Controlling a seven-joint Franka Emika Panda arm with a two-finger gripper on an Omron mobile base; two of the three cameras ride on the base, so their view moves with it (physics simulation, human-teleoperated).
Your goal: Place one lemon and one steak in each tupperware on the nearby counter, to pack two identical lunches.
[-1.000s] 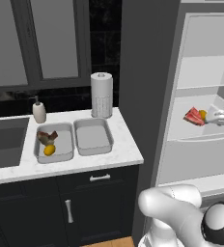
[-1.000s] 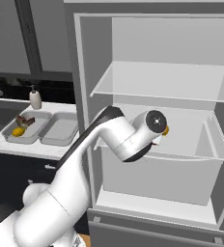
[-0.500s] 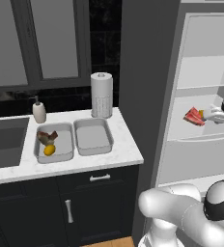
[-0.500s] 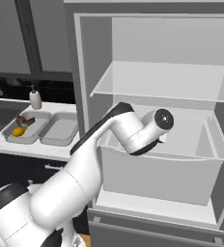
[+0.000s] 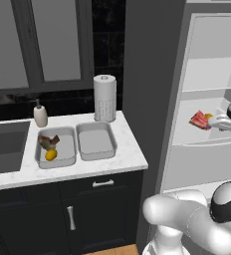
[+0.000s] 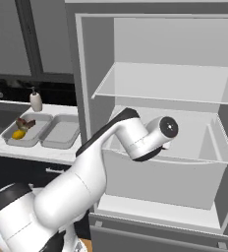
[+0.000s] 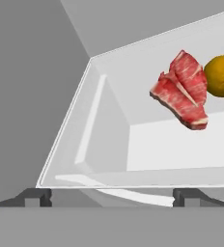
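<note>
- We see two tupperware containers side by side on the counter, near its back edge, in front of a paper towel roll.
- The left tupperware holds a steak and a lemon; the lemon lies toward the container's front edge, just beside the steak.
- The right tupperware touches the left one along its side, and its grey floor is bare.
- A soap dispenser stands at the back edge of the counter, behind the left tupperware, next to the sink.
- In the open fridge, a second steak lies on a clear fridge shelf, above the drawer, and a second lemon touches this steak on one side.
- The gripper hovers at the near edge of the shelf, well apart from the steak.
- Its fingers are spread wide apart and we see nothing between them.
</note>
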